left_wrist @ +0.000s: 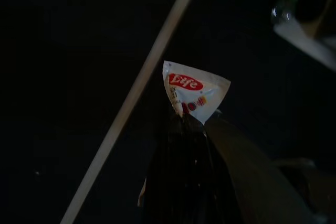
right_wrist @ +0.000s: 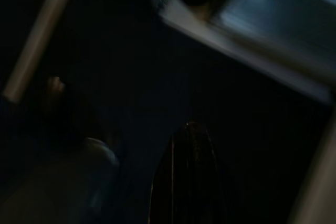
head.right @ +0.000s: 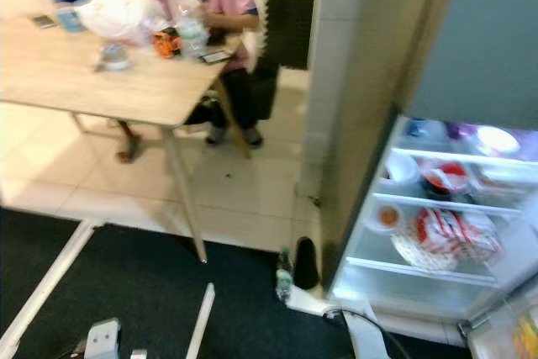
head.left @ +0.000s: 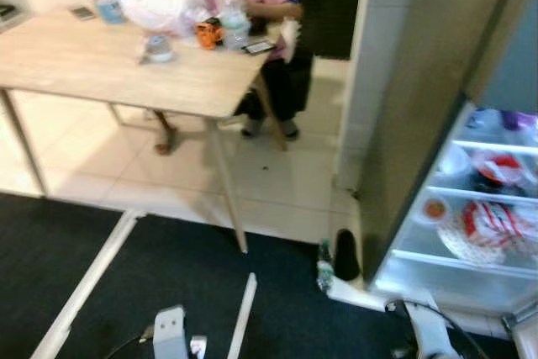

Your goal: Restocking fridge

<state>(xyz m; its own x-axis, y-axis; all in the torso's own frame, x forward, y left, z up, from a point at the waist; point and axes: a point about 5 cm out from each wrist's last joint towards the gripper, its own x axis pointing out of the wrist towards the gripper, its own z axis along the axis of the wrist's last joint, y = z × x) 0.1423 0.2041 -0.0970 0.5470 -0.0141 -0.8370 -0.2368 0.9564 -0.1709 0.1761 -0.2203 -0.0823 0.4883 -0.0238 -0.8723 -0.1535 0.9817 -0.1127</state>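
From the head, the open fridge [head.right: 437, 224] stands lit on the right, the desk [head.left: 126, 65] far left. In the left wrist view, the fingers [left_wrist: 184, 177] are clenched on a white sachet [left_wrist: 193, 91] over dark floor. The right wrist view is too dark to tell that gripper's [right_wrist: 189, 182] state.

Pale tiled floor [head.left: 286, 182], dark carpet [head.left: 168, 275], light wooden table [head.left: 101, 60], white tiled pillar [head.right: 336, 81], perhaps daylight.

Probably a home kitchen: open stocked fridge [head.right: 437, 208], wooden table [head.left: 126, 65], tiled floor [head.left: 277, 182].
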